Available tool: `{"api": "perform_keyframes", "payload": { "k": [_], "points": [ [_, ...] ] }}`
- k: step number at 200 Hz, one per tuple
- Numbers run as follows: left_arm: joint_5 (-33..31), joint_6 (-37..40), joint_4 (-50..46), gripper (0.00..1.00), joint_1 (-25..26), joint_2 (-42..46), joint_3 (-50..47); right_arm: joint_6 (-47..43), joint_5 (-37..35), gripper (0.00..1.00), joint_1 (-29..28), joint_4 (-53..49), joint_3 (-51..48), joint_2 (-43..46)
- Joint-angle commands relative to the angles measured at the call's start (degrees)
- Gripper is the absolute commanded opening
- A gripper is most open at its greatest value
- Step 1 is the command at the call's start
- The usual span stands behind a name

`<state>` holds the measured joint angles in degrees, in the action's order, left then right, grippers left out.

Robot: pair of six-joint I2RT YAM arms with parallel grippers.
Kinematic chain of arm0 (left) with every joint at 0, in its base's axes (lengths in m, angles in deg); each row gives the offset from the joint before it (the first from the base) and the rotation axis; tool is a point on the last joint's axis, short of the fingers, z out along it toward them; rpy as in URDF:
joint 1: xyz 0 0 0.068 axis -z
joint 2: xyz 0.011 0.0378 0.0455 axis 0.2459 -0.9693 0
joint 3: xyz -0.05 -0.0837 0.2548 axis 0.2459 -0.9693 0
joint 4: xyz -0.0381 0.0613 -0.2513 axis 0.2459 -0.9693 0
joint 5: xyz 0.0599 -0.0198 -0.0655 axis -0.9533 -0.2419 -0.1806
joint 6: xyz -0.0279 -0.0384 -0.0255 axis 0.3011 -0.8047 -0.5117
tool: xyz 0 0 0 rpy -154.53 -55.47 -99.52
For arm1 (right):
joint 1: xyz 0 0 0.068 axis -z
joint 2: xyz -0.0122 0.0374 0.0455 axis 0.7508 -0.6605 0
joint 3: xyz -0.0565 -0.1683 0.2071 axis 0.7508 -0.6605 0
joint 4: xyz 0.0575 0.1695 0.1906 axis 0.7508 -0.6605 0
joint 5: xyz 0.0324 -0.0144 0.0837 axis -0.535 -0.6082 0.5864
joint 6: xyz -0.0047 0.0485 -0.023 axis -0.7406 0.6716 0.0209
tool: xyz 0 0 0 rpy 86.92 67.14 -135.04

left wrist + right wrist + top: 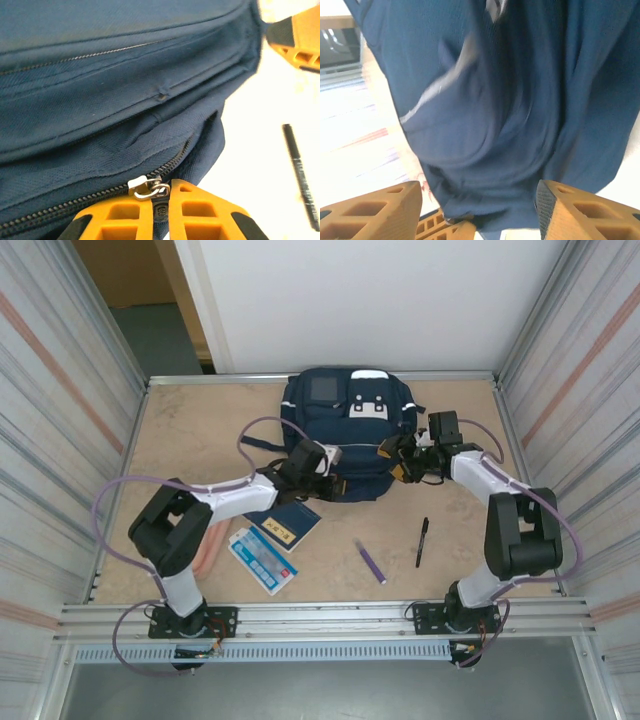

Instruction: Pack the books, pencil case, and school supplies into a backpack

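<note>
Backpack [345, 430], L hand [164, 196] clenched on zip pull [145, 187], R hand [477, 197] unclenched, fingers wide apart by its side

We're in a robot test cell, lab territory. There's a tan table [200, 430] boxed in by ribbed panel walls [50, 410], with a plain white board [380, 300] closing the back. Up front, an aluminium rail [330, 612] carries the left arm [180, 535] and the right arm [520, 530], with purple cables [105, 505] looping loose.
</note>
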<state>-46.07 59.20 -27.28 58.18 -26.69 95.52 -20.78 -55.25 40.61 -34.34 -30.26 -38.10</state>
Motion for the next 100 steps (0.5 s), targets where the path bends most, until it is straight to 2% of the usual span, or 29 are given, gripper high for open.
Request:
{"api": "perform_keyframes", "payload": {
  "k": [1,18,41,65,100],
  "points": [
    [4.4,-2.5,5.1,0.0,1.3,-2.0,4.1,2.7,-2.3,0.61,-1.2,-11.2,0.3,2.4],
    [6.5,-2.5,3.9,0.0,1.8,-3.9,7.2,4.4,-0.2,0.61,-3.1,-10.3,-0.8,2.5],
    [6.1,-1.6,4.6,0.0,3.3,-3.8,8.0,7.9,-3.8,0.62,-6.4,-8.3,-2.4,2.3],
    [7.6,-1.3,6.3,0.0,3.9,-3.5,7.3,12.5,-3.7,0.59,-6.5,-3.1,-3.7,0.3],
    [7.1,-1.0,6.3,0.0,3.8,-2.6,4.7,5.0,-3.0,0.37,-7.1,-4.8,1.0,-4.2]
  ]
}}
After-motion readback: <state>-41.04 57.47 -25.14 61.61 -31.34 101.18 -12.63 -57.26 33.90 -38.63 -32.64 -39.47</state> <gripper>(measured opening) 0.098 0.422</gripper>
